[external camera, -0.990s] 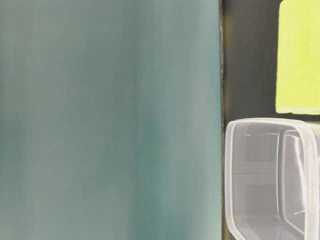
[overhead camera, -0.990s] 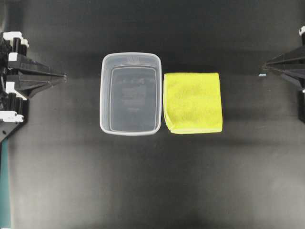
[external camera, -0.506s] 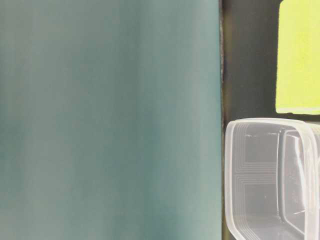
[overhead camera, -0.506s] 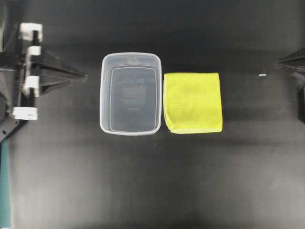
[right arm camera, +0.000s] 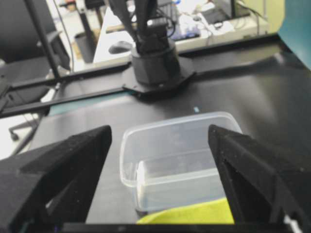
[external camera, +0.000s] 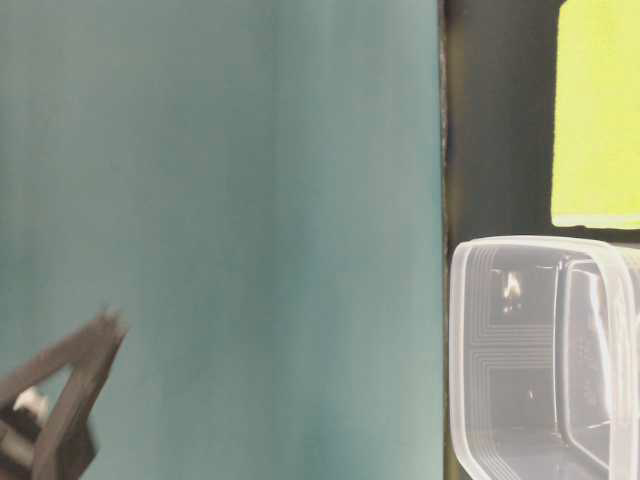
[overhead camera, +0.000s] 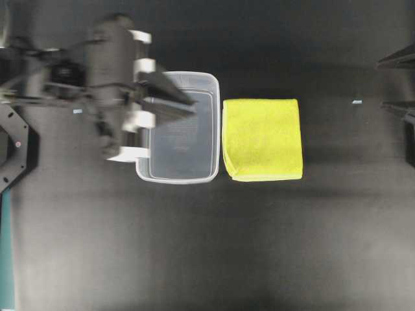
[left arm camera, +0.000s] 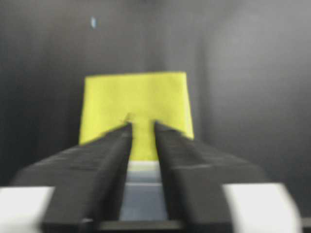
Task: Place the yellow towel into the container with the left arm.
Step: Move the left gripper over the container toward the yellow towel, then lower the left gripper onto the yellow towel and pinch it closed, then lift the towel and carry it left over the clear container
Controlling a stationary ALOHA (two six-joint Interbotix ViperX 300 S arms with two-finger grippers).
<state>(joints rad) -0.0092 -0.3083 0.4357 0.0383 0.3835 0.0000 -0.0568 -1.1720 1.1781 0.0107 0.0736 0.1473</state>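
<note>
The yellow towel [overhead camera: 262,139] lies folded flat on the black table, just right of the clear container [overhead camera: 178,126], which has nothing in it. My left gripper [overhead camera: 192,103] hovers over the container's left half, its tips pointing right toward the towel. In the left wrist view its fingers [left arm camera: 116,145] stand a narrow gap apart with nothing between them, and the towel [left arm camera: 136,97] lies ahead beyond the container's rim. My right gripper [overhead camera: 382,84] sits at the right edge, jaws wide open, facing the towel [right arm camera: 194,216] and container [right arm camera: 180,155].
Black tabletop [overhead camera: 207,246] surrounds both things. A teal wall [external camera: 220,200] fills most of the table-level view, with a dark blurred gripper part [external camera: 60,400] low at its left. The other arm's base [right arm camera: 155,63] stands behind the container in the right wrist view.
The left arm swung from the left edge rightward to over the container, and its jaws parted slightly. The right gripper opened wide and drew back to the right edge.
</note>
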